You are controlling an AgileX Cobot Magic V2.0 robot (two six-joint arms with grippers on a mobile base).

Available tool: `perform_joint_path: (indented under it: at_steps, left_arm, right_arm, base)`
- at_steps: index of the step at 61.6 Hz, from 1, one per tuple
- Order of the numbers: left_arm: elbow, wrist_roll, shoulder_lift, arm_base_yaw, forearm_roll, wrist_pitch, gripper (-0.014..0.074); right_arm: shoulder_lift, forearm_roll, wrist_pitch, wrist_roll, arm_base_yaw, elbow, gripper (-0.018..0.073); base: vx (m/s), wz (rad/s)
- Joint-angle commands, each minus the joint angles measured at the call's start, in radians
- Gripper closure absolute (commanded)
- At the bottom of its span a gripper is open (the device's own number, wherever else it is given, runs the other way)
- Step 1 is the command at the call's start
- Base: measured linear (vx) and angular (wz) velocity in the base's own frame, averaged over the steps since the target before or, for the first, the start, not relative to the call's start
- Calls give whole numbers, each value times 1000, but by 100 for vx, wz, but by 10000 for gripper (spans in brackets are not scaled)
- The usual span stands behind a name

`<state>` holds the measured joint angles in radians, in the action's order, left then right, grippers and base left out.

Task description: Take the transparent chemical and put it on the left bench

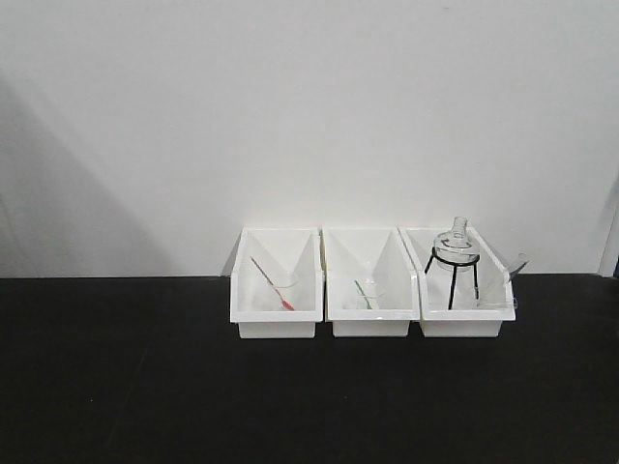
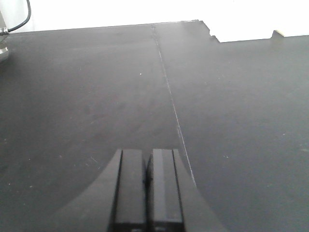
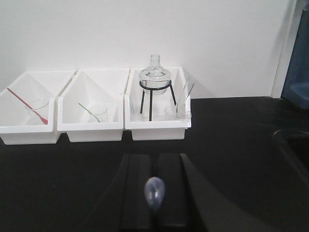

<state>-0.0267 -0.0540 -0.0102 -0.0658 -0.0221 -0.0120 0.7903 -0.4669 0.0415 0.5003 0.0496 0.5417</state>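
One clear stick [image 3: 155,192], colourless plastic, is in view, but its far tip can't be made out. The right gripper jaws are above the counter. Left gripper [image 2: 147,153] jaws are together over the matte black counter. Beyond, three glossy white bins [image 3: 94,131] sit by the wall. The right one holds a round glass flask [image 3: 154,76] on a black wire tripod [image 3: 150,99].
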Motion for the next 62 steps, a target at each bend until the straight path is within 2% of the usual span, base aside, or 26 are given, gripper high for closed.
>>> perform_joint_path:
  at_steps: [1, 7, 13, 17, 28, 36, 43, 54, 62]
  left_arm:
    - [-16, 8, -19, -2, -1, 78, 600]
    - [-16, 8, -19, -2, -1, 78, 600]
    - [-16, 8, -19, -2, -1, 78, 600]
    - [-16, 8, -19, -2, -1, 78, 600]
    - [-16, 8, -19, -2, -1, 78, 600]
    - [-16, 8, -19, -2, -1, 78, 600]
    - [-16, 8, -19, -2, -1, 78, 600]
    - [-16, 8, -19, -2, -1, 78, 600]
    - [-16, 8, -19, -2, -1, 78, 600]
  right_arm:
    - [4, 2, -108, -1, -3, 28, 562]
    - [47, 13, -216, 27, 15, 27, 560]
    - [115, -11, -368, 44, 84, 27, 560]
    - [164, -42, -418, 58, 150, 27, 559]
    - [273, -105, -390, 91, 322, 27, 559]
    - [302, -115, -267, 91, 401, 27, 559]
    - [320, -115, -211, 87, 417, 27, 559]
    - [385, -115, -221, 87, 416, 27, 545]
    - [434, -115, -281, 87, 416, 26, 466]
  base:
    - [0, 0]
    - [0, 0]
    - [0, 0]
    - [0, 0]
    - [0, 0]
    - [0, 0]
    - [0, 0]
    - [0, 0]
    - [0, 0]
